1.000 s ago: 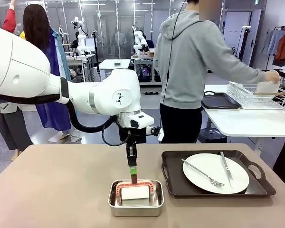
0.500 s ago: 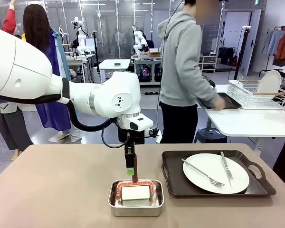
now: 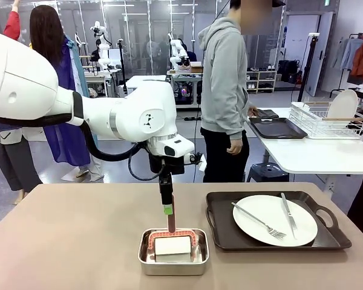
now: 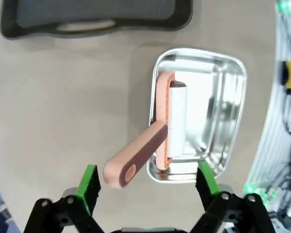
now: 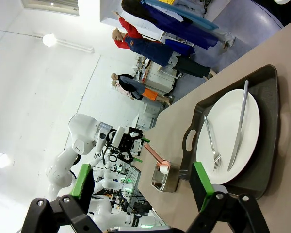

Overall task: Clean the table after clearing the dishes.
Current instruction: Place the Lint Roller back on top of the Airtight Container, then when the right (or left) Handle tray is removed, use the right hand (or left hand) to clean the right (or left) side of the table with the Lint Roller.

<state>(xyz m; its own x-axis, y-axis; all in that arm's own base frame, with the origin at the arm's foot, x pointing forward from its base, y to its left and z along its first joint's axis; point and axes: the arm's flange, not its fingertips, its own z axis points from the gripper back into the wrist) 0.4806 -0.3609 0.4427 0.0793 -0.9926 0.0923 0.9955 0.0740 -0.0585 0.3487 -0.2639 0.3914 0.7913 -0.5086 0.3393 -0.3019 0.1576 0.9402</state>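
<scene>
White plate [image 3: 305, 223] on tray [image 3: 221, 231], taupe table [image 3: 78, 241]

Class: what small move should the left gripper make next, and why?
Probably lift the left gripper clear and wait: its jaws stand open, not gripping the roller handle, and the tray with a plate sits uncleared on the table.

- Bright, even overhead light is falling on the table [image 3: 72, 241]; shadows are lying soft.
- Steel pan [image 4: 216, 92] is throwing white glare, left wrist view.
- Ceiling lamp [image 5: 49, 40] is blooming white, right wrist view.
- Wide-angle distortion is bending both wrist views' edges.
</scene>
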